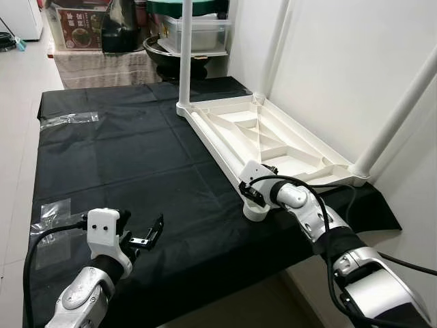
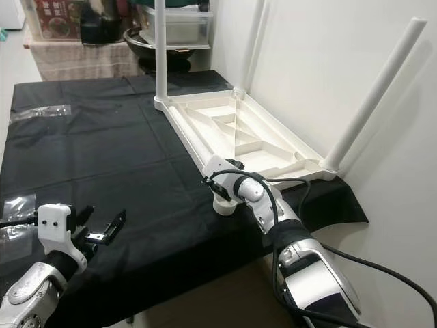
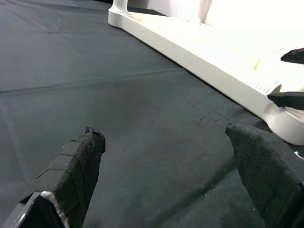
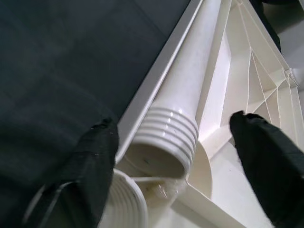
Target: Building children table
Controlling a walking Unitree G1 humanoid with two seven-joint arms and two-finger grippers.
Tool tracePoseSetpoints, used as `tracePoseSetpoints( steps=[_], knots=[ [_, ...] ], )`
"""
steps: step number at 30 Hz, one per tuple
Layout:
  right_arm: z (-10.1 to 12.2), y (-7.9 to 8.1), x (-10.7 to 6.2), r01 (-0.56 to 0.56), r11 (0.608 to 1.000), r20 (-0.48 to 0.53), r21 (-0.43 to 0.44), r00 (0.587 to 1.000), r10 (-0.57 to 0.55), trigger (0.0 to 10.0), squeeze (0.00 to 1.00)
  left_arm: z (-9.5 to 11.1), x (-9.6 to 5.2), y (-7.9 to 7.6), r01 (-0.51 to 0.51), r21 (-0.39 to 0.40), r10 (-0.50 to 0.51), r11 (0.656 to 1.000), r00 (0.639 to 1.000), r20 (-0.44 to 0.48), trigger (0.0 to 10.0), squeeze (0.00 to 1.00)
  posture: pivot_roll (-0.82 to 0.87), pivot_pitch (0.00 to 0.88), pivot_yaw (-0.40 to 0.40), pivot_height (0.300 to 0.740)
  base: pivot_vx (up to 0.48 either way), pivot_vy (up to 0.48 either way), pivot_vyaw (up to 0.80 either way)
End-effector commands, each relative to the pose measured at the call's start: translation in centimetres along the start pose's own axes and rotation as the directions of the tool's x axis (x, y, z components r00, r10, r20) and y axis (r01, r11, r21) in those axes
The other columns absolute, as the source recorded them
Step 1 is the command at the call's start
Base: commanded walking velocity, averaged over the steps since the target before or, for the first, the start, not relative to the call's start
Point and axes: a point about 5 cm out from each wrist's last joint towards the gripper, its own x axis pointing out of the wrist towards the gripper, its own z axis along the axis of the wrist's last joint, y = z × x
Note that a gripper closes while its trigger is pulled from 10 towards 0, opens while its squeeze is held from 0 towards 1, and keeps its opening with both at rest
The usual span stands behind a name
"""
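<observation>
OK, I see the tabletop (image 1: 273, 140) lying upside down on the black cloth (image 1: 123, 164) by the wall, three legs (image 1: 184, 55) standing in its corner sockets. Right gripper (image 4: 173, 142) sits at the near empty socket (image 1: 258, 210), jaws wide around a loose leg (image 4: 190, 85) lying along the table's edge, not clamped. Left gripper (image 1: 147, 236) hovers over bare cloth, jaws wide, holding nothing.
</observation>
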Motion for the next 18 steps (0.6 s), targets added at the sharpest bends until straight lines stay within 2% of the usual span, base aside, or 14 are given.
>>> tracePoseSetpoints(
  steps=[1, 3, 10, 14, 15, 18],
  knots=[
    [-0.1, -0.9, -0.2, 0.019, 0.999, -0.007, -0.045, 1.0, -0.02, 10.0, 1.0, -0.1, -0.2, -0.1, -0.004, -0.004, 0.004, 1.0, 1.0, 0.0, 10.0, 0.0, 0.1, 0.0, -0.126, 0.74, 0.0, 0.0, 0.0],
    [-0.6, -1.6, -0.3, 0.042, 0.995, -0.029, -0.093, 0.999, -0.045, 10.0, 1.0, -0.2, -0.1, -0.2, -0.001, -0.005, 0.001, 1.0, 1.0, -0.002, 10.0, 0.0, 0.1, 0.0, -0.126, 0.74, 0.0, 0.0, 0.0],
    [-1.0, -3.0, -0.6, 0.098, 0.984, -0.048, -0.151, 0.993, -0.106, 10.0, 1.0, -0.3, 0.0, -0.4, 0.006, -0.011, -0.006, 1.0, 1.0, 0.0, 10.0, 0.0, 0.1, 0.0, -0.125, 0.74, 0.0, 0.0, 0.0],
    [-1.0, -2.9, -0.6, 0.092, 0.984, -0.048, -0.153, 0.994, -0.1, 10.0, 1.0, -0.3, 0.0, -0.5, 0.008, -0.011, -0.008, 1.0, 1.0, -0.001, 10.0, 0.0, 0.1, 0.0, -0.125, 0.74, 0.0, 0.0, 0.0],
    [-0.9, -2.2, -0.4, 0.047, 0.99, -0.04, -0.131, 0.998, -0.053, 10.0, 1.0, -0.3, 0.0, -0.5, 0.011, -0.011, -0.011, 1.0, 1.0, -0.002, 10.0, 0.0, 0.1, 0.0, -0.126, 0.74, 0.0, 0.0, 0.0],
    [-0.9, -1.9, -0.2, 0.031, 0.991, -0.039, -0.127, 0.999, -0.036, 10.0, 0.98, -0.3, 0.0, -0.5, 0.012, -0.011, -0.012, 1.0, 1.0, -0.002, 10.0, 0.0, 0.11, 0.0, -0.128, 0.74, 0.0, 0.0, 0.0]
  ],
)
